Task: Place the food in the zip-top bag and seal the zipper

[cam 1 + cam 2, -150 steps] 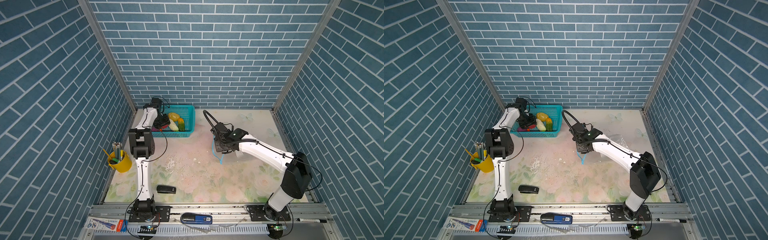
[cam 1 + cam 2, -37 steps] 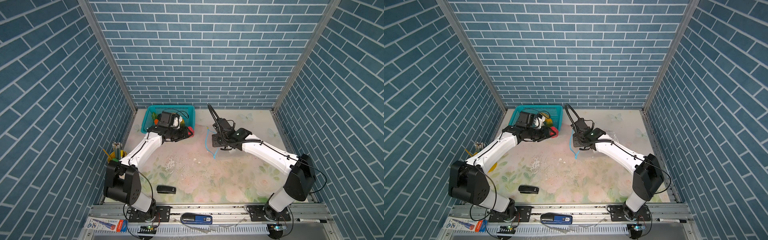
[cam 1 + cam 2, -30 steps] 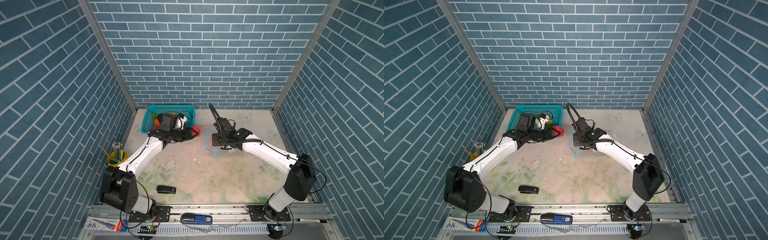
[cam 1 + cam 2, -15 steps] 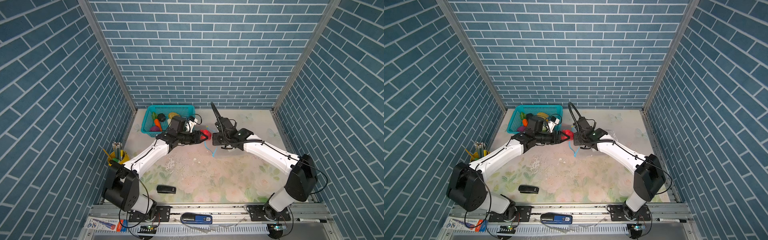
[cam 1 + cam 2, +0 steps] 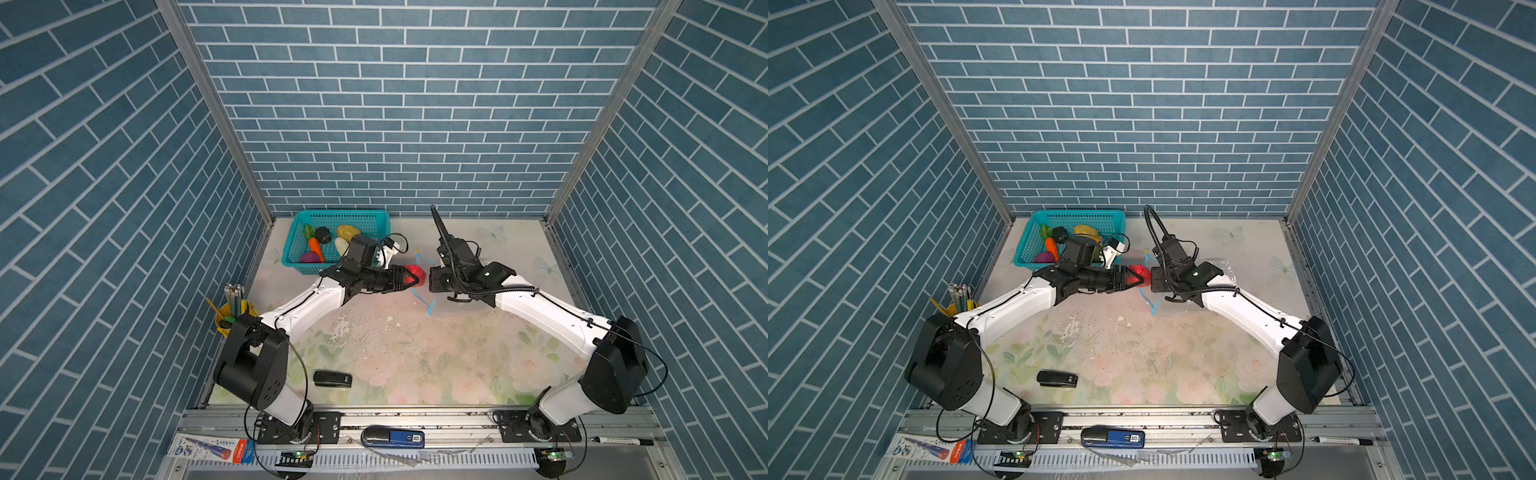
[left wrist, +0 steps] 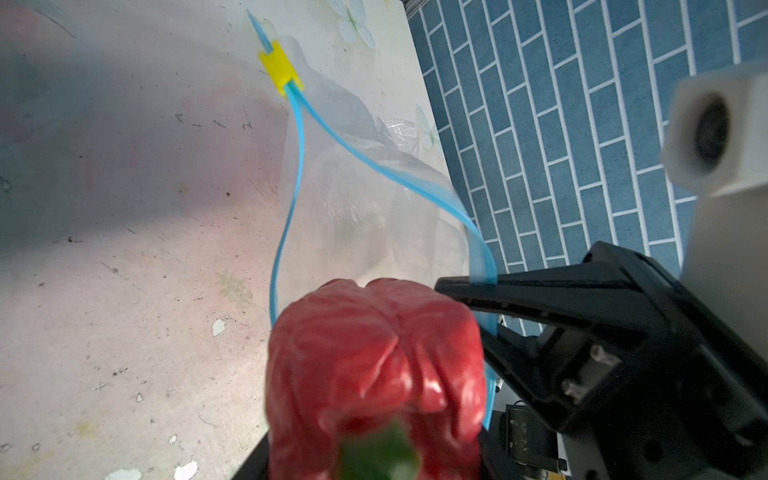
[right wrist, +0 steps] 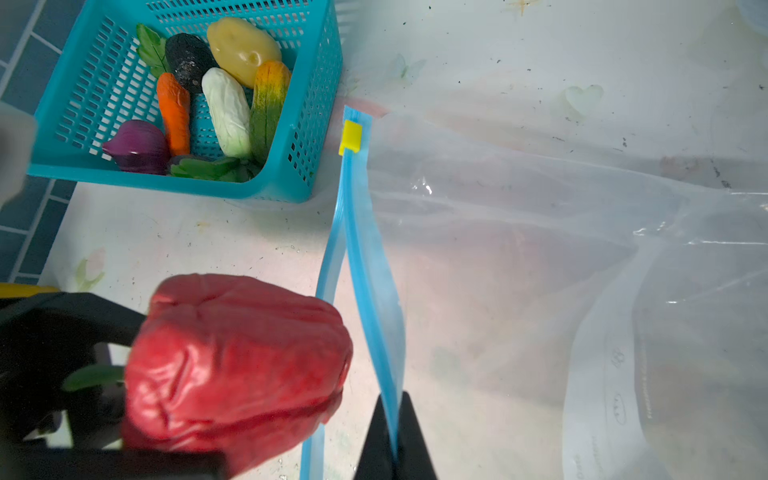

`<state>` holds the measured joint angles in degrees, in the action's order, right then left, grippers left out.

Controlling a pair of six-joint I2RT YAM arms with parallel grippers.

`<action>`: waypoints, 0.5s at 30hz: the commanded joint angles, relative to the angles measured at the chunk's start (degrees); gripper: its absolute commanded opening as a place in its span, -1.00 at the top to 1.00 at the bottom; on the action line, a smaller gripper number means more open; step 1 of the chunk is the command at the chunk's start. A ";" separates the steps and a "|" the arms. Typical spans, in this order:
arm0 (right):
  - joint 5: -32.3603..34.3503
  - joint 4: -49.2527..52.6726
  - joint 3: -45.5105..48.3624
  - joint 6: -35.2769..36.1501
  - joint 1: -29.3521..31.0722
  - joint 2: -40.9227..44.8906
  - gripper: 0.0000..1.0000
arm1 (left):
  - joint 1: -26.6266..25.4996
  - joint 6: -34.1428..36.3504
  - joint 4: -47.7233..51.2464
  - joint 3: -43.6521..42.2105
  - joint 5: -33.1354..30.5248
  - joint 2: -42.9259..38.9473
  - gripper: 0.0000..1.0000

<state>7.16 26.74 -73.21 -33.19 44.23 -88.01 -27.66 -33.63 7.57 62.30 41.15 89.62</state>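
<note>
1. My left end effector (image 5: 409,277) is clamped on the red toy pepper (image 6: 374,365), with a finger on either side of it.
2. The pepper's long axis lies in line with those fingers. Its green stem points back toward my wrist and its blunt, lobed end points straight ahead.
3. Dead ahead of that blunt end is the mouth of the zip-top bag (image 7: 540,249), and it's gaping: the two lips of the blue zipper (image 7: 365,257) stand apart.
4. My right end effector (image 7: 394,432) is pinched tight on one lip, holding it up off the table (image 7: 187,232). The other lip hangs lower.
5. From that pinch the zipper runs lengthwise straight away from the right end effector to the yellow slider (image 7: 350,137) at its far end.
6. The pepper sits just outside the mouth, right beside my right end effector. I cannot tell whether it touches the lower lip.
7. Back behind my left end effector, off to one side, the teal basket (image 7: 316,104) holds a carrot (image 7: 174,112), a potato (image 7: 241,48) and an onion (image 7: 137,145).
</note>
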 commanded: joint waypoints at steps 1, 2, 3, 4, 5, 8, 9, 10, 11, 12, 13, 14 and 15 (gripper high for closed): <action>-0.39 -1.66 1.66 -1.44 -0.28 1.79 1.00 | -0.51 1.31 -0.98 -0.87 -0.47 0.85 0.24; -0.62 -1.84 1.75 -1.44 -0.24 1.87 1.00 | -0.56 1.42 -0.90 -0.80 -0.54 1.05 0.24; -0.72 -2.03 1.76 -1.51 -0.24 1.86 1.00 | -0.65 1.53 -0.85 -0.87 -0.62 1.15 0.24; -0.98 -2.13 1.76 -1.53 -0.27 1.83 1.00 | -0.64 1.62 -0.74 -0.80 -0.78 1.25 0.24; -1.05 -2.24 1.75 -1.53 -0.22 1.79 1.00 | -0.68 1.72 -0.63 -0.78 -0.87 1.38 0.24; -1.40 -2.37 1.74 -1.66 -0.26 1.61 1.00 | -0.73 2.34 0.01 -0.69 -1.63 1.42 0.24; -1.52 -2.46 1.82 -1.68 -0.23 1.66 1.00 | -0.73 2.54 0.26 -0.69 -1.84 1.43 0.24; -1.45 -2.55 1.84 -1.66 -0.27 1.63 1.00 | -0.81 2.68 0.49 -0.69 -1.99 1.47 0.24; -1.60 -2.54 1.85 -1.66 -0.28 1.55 1.00 | -0.86 2.93 0.74 -0.61 -2.15 1.57 0.24; -1.66 -2.66 1.93 -1.70 -0.26 1.53 1.00 | -0.86 3.08 0.86 -0.59 -2.30 1.67 0.24; -1.70 -2.79 1.93 -1.72 -0.27 1.56 1.00 | -0.90 3.13 1.10 -0.60 -2.39 1.78 0.24; -1.77 -2.86 1.93 -1.78 -0.25 1.44 1.00 | -0.98 3.30 1.16 -0.65 -2.49 1.87 0.24; -1.88 -3.00 1.99 -1.80 -0.26 1.52 1.00 | -1.05 3.36 1.23 -0.61 -2.47 2.08 0.24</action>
<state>5.93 24.77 -72.99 -33.21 44.18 -87.96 -28.16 -31.88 8.21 62.00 39.46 90.76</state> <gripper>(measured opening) 0.040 0.572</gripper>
